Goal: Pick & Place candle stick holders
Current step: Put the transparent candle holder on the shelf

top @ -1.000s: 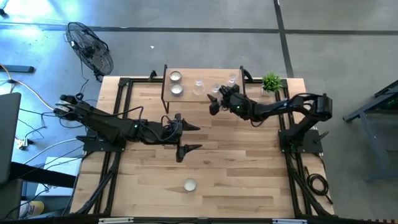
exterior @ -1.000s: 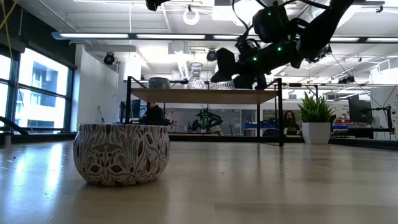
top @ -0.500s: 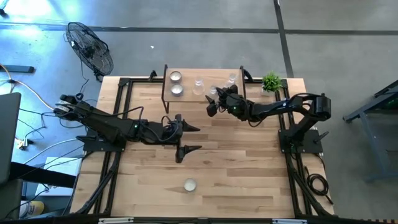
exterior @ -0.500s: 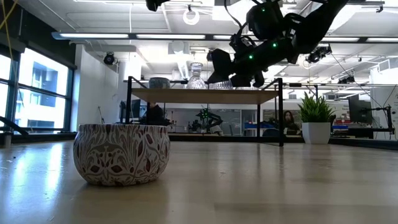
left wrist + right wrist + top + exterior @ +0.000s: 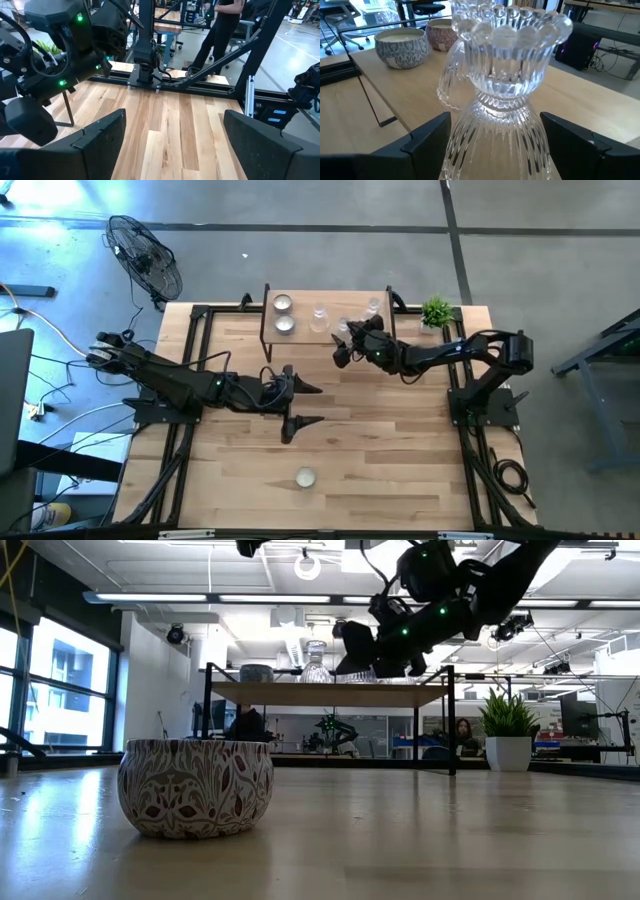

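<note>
At the raised shelf (image 5: 325, 308) on the far side of the table (image 5: 400, 440), right tool (image 5: 345, 345) spread wide around a clear glass holder (image 5: 502, 80), fingers (image 5: 427, 137) flanking its ribbed base, not yet pinching. Probably lined up low so the grip lands on the widest part. Behind it, another glass holder (image 5: 451, 80) and two tealight cups (image 5: 402, 46), grouped on the shelf. Mid-table, left tool (image 5: 298, 402) hovering, spread and empty, apparently waiting. Down front, lone patterned tealight cup (image 5: 196, 786), well apart from both arms.
</note>
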Controlling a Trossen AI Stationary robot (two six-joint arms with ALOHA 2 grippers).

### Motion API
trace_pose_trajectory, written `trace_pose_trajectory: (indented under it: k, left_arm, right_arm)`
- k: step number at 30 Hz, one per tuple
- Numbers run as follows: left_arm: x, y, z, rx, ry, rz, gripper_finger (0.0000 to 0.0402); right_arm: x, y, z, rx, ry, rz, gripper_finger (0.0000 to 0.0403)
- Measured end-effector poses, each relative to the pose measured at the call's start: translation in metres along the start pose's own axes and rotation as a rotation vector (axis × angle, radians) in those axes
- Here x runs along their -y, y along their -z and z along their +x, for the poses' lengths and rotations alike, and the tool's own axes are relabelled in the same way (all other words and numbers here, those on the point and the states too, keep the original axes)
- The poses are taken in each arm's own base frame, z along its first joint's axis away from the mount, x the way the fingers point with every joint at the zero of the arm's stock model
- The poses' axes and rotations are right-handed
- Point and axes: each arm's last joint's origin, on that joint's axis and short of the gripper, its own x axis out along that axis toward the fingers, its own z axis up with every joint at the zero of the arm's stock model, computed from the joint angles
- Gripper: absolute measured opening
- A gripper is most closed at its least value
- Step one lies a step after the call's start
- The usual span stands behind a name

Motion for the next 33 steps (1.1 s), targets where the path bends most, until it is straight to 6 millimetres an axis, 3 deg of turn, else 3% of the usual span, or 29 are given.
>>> trace_pose_trajectory:
  k: [33]
  left_arm:
    - [0.0001, 0.0, 0.0, 0.0, 0.001, 0.0, 0.0331]
  right_arm:
    - [0.0072, -0.0026, 0.0003, -0.035, -0.039, 0.048, 0.0295]
